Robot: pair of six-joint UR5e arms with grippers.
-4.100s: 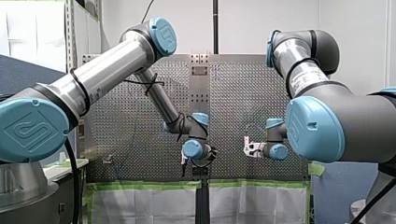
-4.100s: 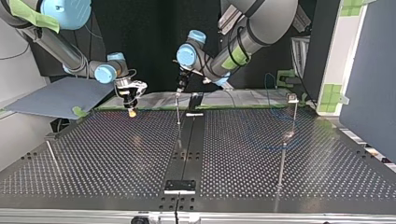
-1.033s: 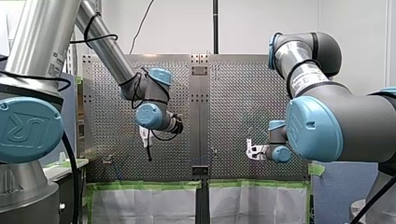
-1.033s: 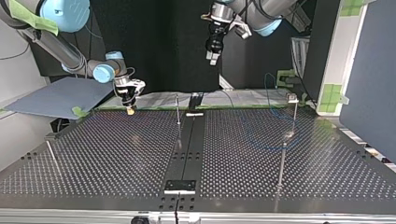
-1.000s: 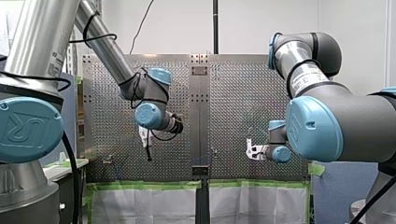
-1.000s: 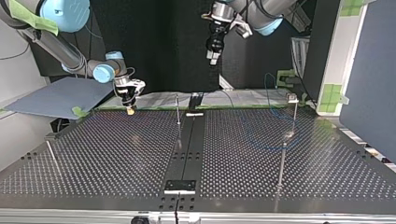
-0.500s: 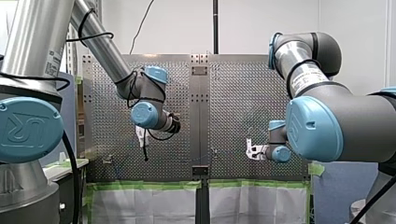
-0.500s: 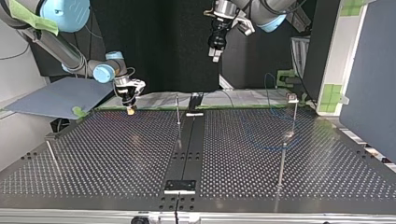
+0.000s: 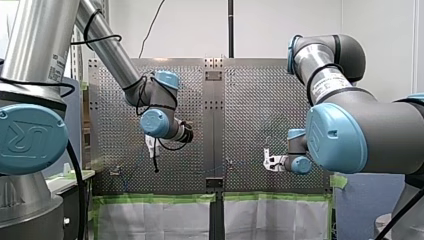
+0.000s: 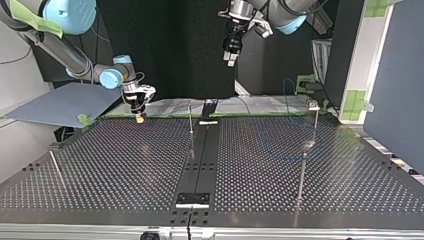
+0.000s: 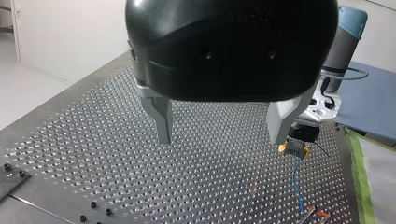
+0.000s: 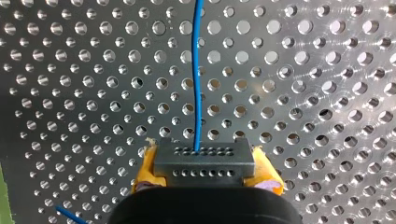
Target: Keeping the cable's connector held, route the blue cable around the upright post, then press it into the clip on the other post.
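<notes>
My right gripper [image 12: 204,186] is shut on the black connector [image 12: 204,161], which sits between its yellow pads. The blue cable [image 12: 197,70] runs straight ahead of the connector over the perforated table. In the left wrist view my left gripper [image 11: 222,135] hangs open and empty, high above the table. Beyond it, my right gripper [image 11: 299,148] holds the connector. From there the blue cable [image 11: 297,186] runs down to a small clip [image 11: 315,214]. In the top view my left gripper [image 10: 231,52] is raised far above the thin middle post [image 10: 190,117], and my right gripper [image 10: 138,114] stays low near the table's far edge.
A post with a clip head [image 10: 314,107] stands at the top view's right, with a taller rod [image 10: 301,175] nearer the camera and another rod [image 10: 55,162] at the left. A dark rail [image 10: 200,160] runs down the table's middle. Green-taped sheeting [image 9: 160,199] borders the near edge in the front view.
Since four seconds ago my left gripper has left the middle post, rising and swinging to the front view's left. In the last half second nothing visibly moves. My right gripper keeps its hold.
</notes>
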